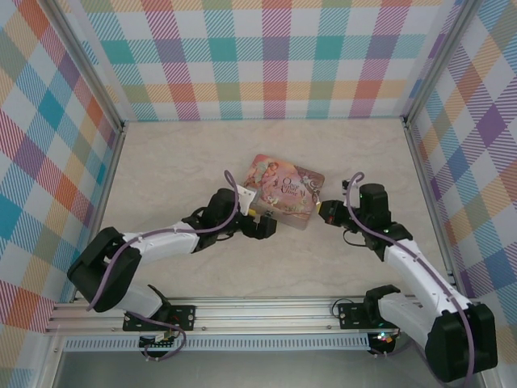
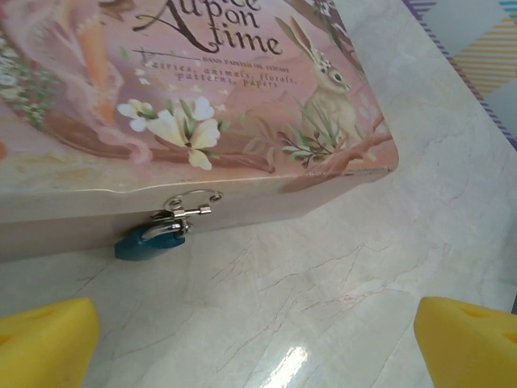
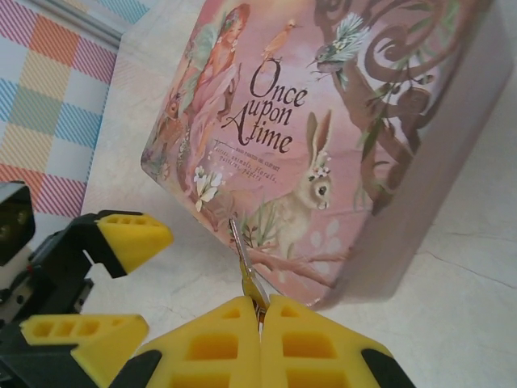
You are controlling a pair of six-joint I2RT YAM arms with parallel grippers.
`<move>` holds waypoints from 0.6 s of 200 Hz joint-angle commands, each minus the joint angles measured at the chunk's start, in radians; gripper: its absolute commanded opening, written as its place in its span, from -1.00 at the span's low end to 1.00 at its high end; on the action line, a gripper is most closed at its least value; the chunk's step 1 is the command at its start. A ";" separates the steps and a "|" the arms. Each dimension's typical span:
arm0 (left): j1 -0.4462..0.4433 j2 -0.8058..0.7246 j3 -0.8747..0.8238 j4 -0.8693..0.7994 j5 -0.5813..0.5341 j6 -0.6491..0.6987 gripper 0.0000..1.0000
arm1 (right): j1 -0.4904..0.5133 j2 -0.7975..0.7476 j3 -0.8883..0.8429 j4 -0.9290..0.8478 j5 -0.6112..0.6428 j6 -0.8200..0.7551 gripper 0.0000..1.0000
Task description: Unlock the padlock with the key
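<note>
The right end effector (image 3: 260, 319) was clamped together on the key (image 3: 244, 271), whose thin blade stuck out ahead of its tips, over the corner of the pink tin (image 3: 339, 121). The left end effector (image 2: 257, 343) stood wide apart. The padlock (image 2: 152, 238) hung ahead of it, off centre between its pads (image 2: 44, 343), low on the tin's front wall. The padlock would best be steadied first. The blade should then be aligned with the keyhole, which could not be made out.
</note>
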 commanded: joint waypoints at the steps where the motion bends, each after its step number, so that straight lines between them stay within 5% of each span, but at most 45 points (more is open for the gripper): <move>1: 0.008 0.068 -0.052 0.254 0.048 0.069 1.00 | 0.016 0.045 0.029 0.111 -0.032 0.004 -1.00; 48: 0.010 0.211 -0.110 0.490 -0.018 0.111 1.00 | 0.066 0.169 0.094 0.152 0.003 -0.019 -1.00; 120: 0.011 0.375 -0.077 0.629 -0.045 0.104 1.00 | 0.124 0.340 0.187 0.167 0.058 -0.047 -1.00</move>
